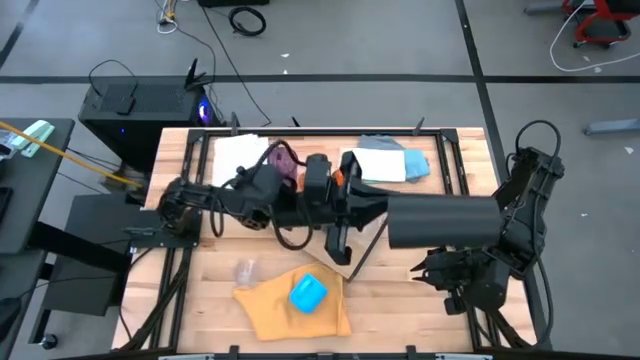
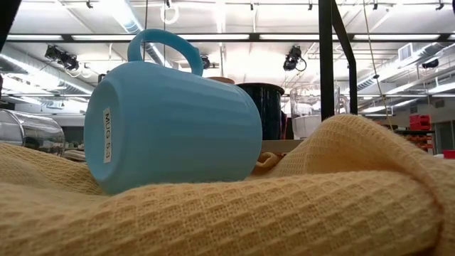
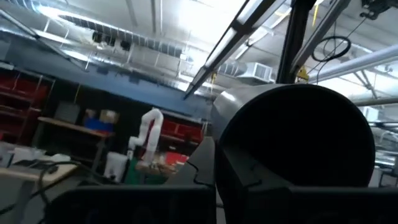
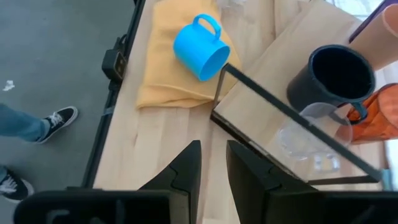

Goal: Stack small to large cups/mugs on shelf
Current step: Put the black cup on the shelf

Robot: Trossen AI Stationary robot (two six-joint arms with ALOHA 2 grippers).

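Note:
A bright blue mug point(image 1: 308, 293) lies on its side on a yellow cloth point(image 1: 290, 305) near the table's front; it also shows in the low view point(image 2: 170, 121) and the right wrist view point(image 4: 200, 46). The shelf point(image 4: 261, 118), a light-wood board with black rods, is at mid-table. On or beside it are a navy mug point(image 4: 339, 78), a clear glass point(image 4: 305, 134), an amber cup point(image 4: 382, 115), a purple tumbler point(image 4: 380, 17) and a light orange cup point(image 4: 390, 37). Another clear glass point(image 1: 243, 270) stands on the table. My left gripper point(image 1: 338, 225) reaches over the shelf. My right gripper point(image 4: 214, 162) hangs high over the table's right front, slightly open and empty.
White and blue folded cloths point(image 1: 385, 162) and another white cloth point(image 1: 240, 155) lie along the far edge. A large dark hollow cylinder in my left gripper is raised over the right half of the table. A person's shoes point(image 4: 53, 118) show on the floor by the near edge.

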